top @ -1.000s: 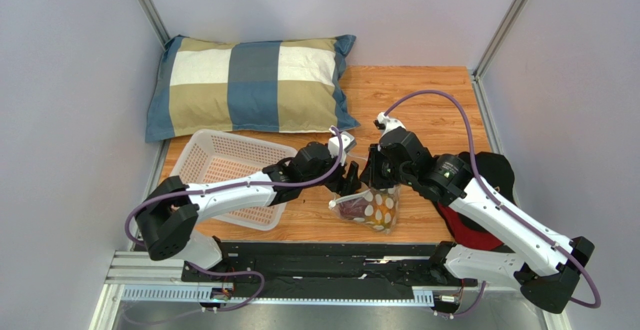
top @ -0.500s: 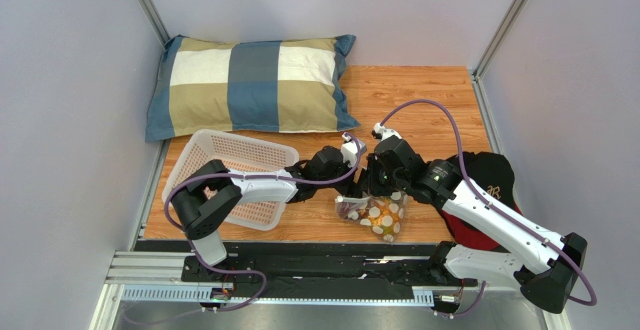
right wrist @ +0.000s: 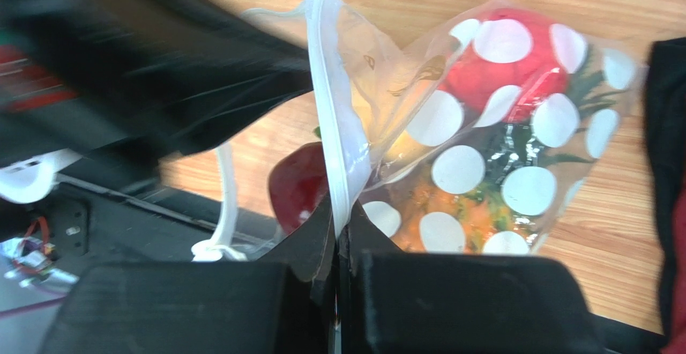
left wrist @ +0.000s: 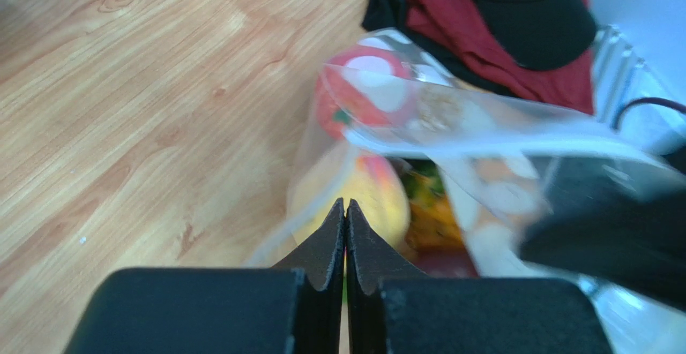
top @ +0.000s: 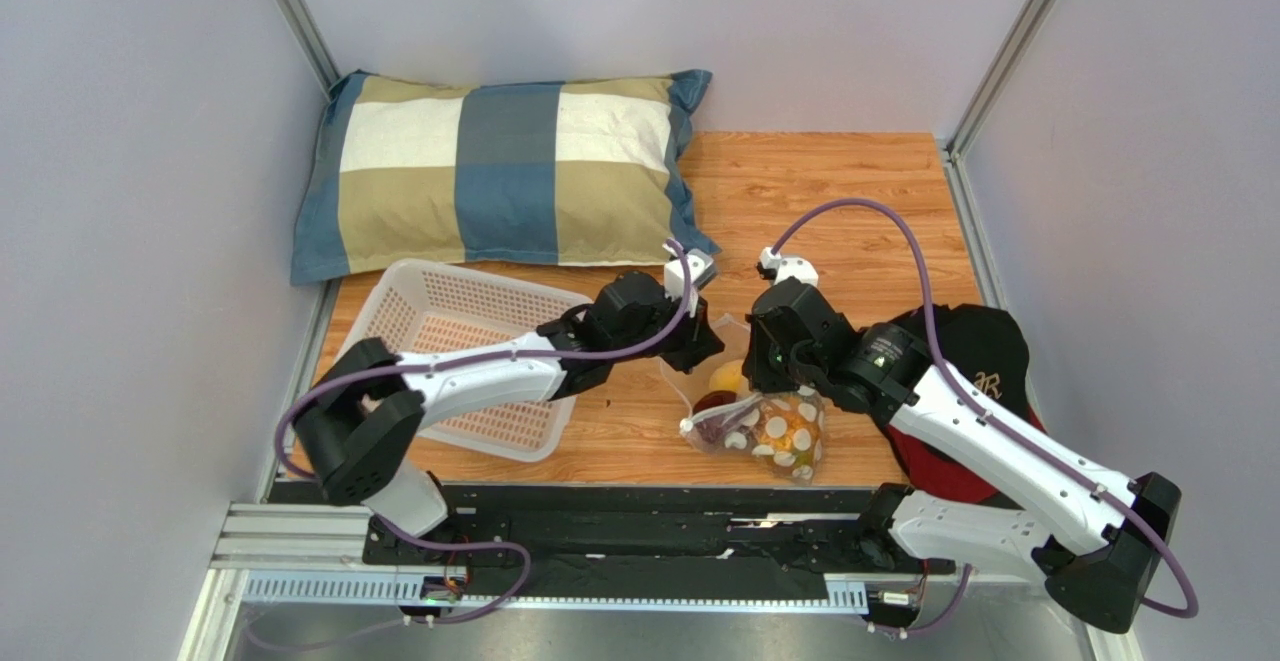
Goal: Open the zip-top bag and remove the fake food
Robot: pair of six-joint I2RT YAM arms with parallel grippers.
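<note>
Nearest the arms' bases, low in the middle of the top view, the zip-top bag [top: 763, 430] lies on the wooden table [top: 842, 196], its mouth lifted between the two grippers. The right gripper [right wrist: 338, 217] is pinched on the white zip strip [right wrist: 326, 105], which runs straight down into its closed tips. The left gripper [left wrist: 346, 209] is pressed together at the opposite lip. The lip runs past to the left of its tips, which show no hold on the film.

So the seal looks parted and the mouth is opening, but the fake food [right wrist: 483, 137] is all inside the bag: a red berry [right wrist: 507, 69], a yellow fruit [left wrist: 366, 201], a dark maroon piece [right wrist: 298, 185] near the mouth. Widening the mouth and taking the pieces out are what is left.

The right wrist view alone shows the strip in the tips. The left wrist view looks into the mouth at the fruit. The top view doesn't give the right gripper's grip (the wrists hide the tips) but shows the layout. Mid-frame, a white basket [top: 451, 316] sits to the left and a black-and-red cap [top: 977, 354] to the right. Farthest back, at upper left, lies a checked pillow [top: 504, 166].
</note>
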